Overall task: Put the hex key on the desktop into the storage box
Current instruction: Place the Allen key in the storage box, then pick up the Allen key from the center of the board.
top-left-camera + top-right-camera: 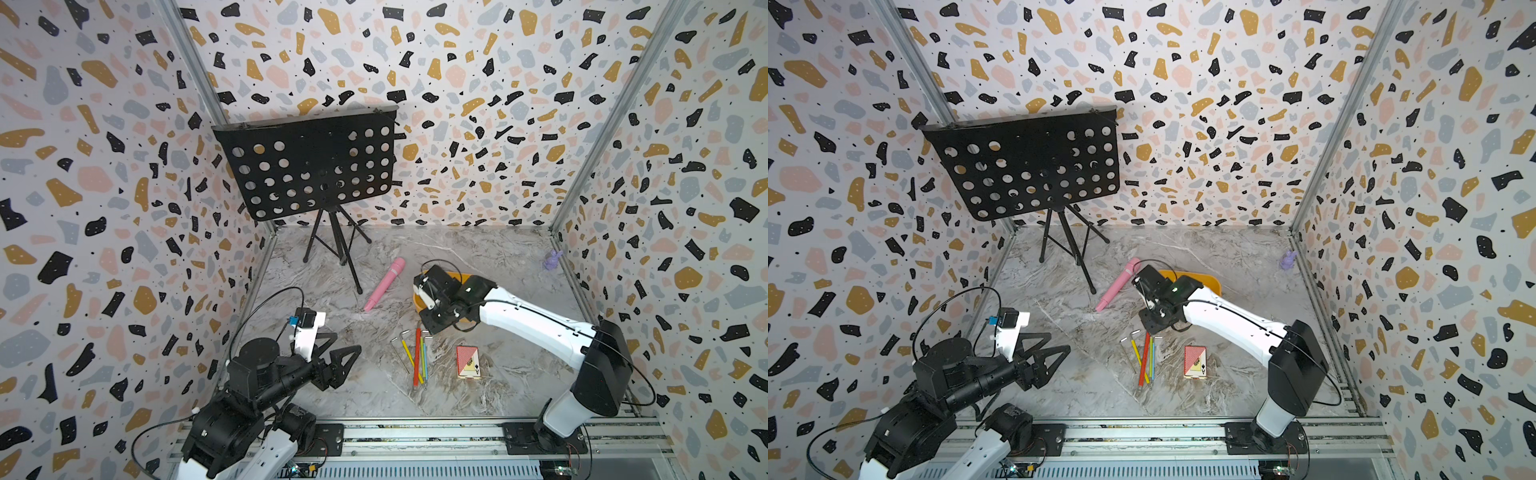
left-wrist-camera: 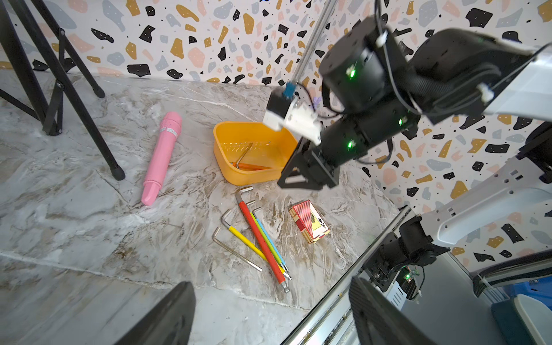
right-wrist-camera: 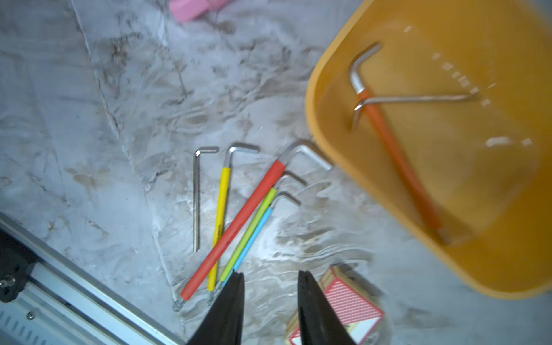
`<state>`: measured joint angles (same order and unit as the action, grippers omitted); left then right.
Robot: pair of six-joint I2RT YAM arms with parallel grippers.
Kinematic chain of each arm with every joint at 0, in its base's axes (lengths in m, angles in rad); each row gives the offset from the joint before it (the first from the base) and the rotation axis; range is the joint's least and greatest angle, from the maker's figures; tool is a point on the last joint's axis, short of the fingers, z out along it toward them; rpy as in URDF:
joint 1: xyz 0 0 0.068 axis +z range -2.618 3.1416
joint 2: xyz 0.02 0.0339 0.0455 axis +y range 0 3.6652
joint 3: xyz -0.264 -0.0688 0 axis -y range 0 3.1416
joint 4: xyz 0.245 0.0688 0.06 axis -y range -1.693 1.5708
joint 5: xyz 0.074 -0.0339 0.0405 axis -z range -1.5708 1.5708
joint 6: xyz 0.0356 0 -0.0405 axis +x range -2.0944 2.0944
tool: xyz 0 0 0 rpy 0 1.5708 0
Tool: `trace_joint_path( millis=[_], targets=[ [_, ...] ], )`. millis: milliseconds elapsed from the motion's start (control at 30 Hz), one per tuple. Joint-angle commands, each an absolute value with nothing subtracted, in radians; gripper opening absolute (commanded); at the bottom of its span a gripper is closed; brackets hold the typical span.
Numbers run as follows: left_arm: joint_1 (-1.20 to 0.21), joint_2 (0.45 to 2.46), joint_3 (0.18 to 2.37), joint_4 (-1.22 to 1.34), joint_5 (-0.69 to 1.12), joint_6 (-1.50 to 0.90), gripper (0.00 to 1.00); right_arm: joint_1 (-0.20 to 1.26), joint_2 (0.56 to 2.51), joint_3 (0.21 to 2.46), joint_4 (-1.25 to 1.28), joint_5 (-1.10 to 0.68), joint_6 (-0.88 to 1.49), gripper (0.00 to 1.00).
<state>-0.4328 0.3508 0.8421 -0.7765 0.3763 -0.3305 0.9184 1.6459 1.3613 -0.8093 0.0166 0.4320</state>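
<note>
At far left the left gripper (image 1: 347, 342) hangs over the desktop (image 1: 374, 395), jaws wide apart, empty. Five hex keys (image 1: 417, 357) lie fanned mid-desk. Near their bent ends the right gripper (image 3: 270, 273) is parted, empty; the yellow storage box (image 2: 254, 176) behind holds two more hex keys (image 3: 400, 158).

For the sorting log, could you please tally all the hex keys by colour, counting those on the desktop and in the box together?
Bare keys: 2
Yellow key: 1
Red key: 1
Green key: 1
Blue key: 1
Orange key: 1
Total: 7
</note>
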Motion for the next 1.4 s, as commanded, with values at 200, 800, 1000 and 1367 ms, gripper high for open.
trace_joint_path(
  millis=[200, 800, 1000, 1367],
  targets=[
    [-0.427, 0.336, 0.831, -0.737, 0.371, -0.331, 0.85, 0.966, 1.765, 1.382, -0.776, -0.044, 0.760, 0.33],
    [-0.427, 0.337, 0.832, -0.736, 0.367, -0.333, 0.85, 0.966, 1.855, 1.325, -0.706, -0.064, 0.905, 0.39],
    [-0.426, 0.337, 0.832, -0.736, 0.368, -0.332, 0.85, 0.966, 1.865, 1.306, -0.682, -0.080, 0.926, 0.40],
    [-0.427, 0.337, 0.832, -0.736, 0.369, -0.333, 0.85, 0.963, 1.903, 1.311, -0.663, -0.097, 0.948, 0.39]
  ],
)
